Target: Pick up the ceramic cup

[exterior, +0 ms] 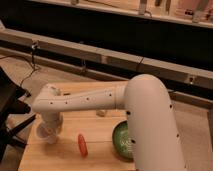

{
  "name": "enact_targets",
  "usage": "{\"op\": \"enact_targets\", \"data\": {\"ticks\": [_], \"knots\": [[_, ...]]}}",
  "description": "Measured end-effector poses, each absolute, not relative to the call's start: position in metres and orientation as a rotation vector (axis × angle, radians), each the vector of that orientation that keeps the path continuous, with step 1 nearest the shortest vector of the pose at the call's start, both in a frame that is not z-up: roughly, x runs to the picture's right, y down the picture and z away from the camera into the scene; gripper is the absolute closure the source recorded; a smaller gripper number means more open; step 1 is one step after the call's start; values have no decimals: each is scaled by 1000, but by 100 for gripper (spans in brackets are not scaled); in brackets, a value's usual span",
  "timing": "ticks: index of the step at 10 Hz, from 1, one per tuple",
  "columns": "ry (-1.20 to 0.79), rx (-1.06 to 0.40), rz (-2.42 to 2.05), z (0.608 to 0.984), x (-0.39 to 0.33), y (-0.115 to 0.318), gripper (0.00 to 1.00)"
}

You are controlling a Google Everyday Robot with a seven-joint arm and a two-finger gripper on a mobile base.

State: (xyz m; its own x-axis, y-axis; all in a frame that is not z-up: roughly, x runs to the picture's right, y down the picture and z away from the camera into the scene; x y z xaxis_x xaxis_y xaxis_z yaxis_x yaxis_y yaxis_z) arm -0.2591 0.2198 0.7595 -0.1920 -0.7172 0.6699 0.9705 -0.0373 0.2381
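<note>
My white arm reaches from the right across the wooden table (100,150) to its left side. The gripper (50,131) hangs down from the wrist over the table's left edge. A small pale cup (43,133) with a round mouth shows right at the gripper's tip, tilted, its mouth facing left. It sits against the gripper, low above or on the tabletop; I cannot tell whether it is held.
A red elongated object (82,145) lies at the table's front middle. A green patterned bowl (122,141) stands to the right, partly hidden by my arm. A small white block (101,113) lies under the forearm. Dark furniture (10,107) stands left of the table.
</note>
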Motion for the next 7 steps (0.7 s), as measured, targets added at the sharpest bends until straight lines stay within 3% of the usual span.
{"op": "enact_targets", "data": {"ticks": [7], "knots": [[-787,-424,-1611,754,-254,205,87]]}}
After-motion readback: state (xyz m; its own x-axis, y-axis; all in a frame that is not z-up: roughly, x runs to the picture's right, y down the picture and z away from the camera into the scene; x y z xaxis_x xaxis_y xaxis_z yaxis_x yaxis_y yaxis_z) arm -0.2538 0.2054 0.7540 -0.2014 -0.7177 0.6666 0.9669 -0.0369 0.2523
